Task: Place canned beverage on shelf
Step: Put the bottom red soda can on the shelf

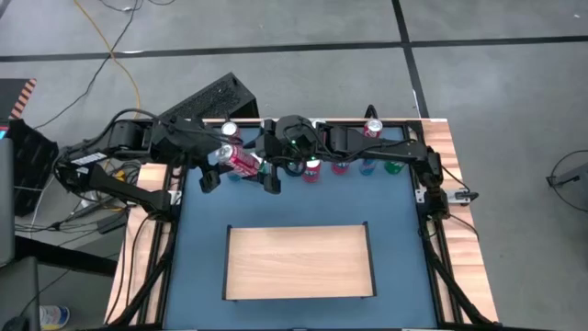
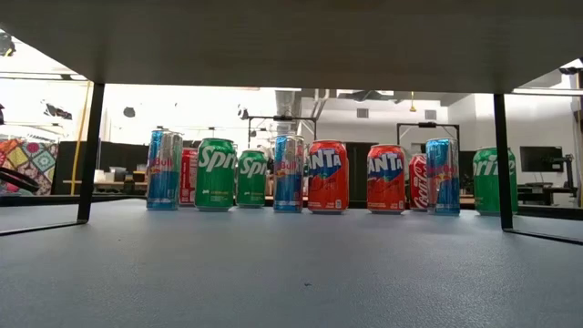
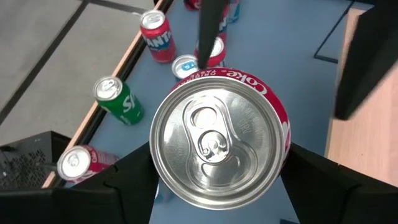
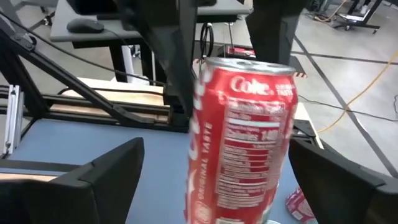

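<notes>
A red Coke can point(image 3: 217, 143) hangs in the air over the table's far left part, also seen in the high view as the can point(image 1: 244, 162). My left gripper point(image 3: 217, 186) is shut on it, and the can's silver top faces that wrist. My right gripper point(image 4: 217, 180) comes from the table's right and is open. Its fingers stand on either side of the same can point(image 4: 242, 137); a gap shows beside one finger. The shelf point(image 1: 299, 262), a pale tan board on black legs, stands over the table's near middle with nothing on it. My left gripper pinches the can's side wall just under the top rim point(image 3: 285, 140) between its two fingers, one finger on each side. The fingers come slanting down from the table's left, along the can. The can is lifted clear and tilted, its top toward the left arm.
A row of cans stands along the table's far edge: Sprite point(image 2: 216, 175), Fanta point(image 2: 327, 177), blue cans point(image 2: 443, 177) and more Coke. The shelf's legs point(image 2: 89, 150) stand on the blue tabletop point(image 1: 197, 248). A black box point(image 1: 216, 97) sits beyond the far left corner.
</notes>
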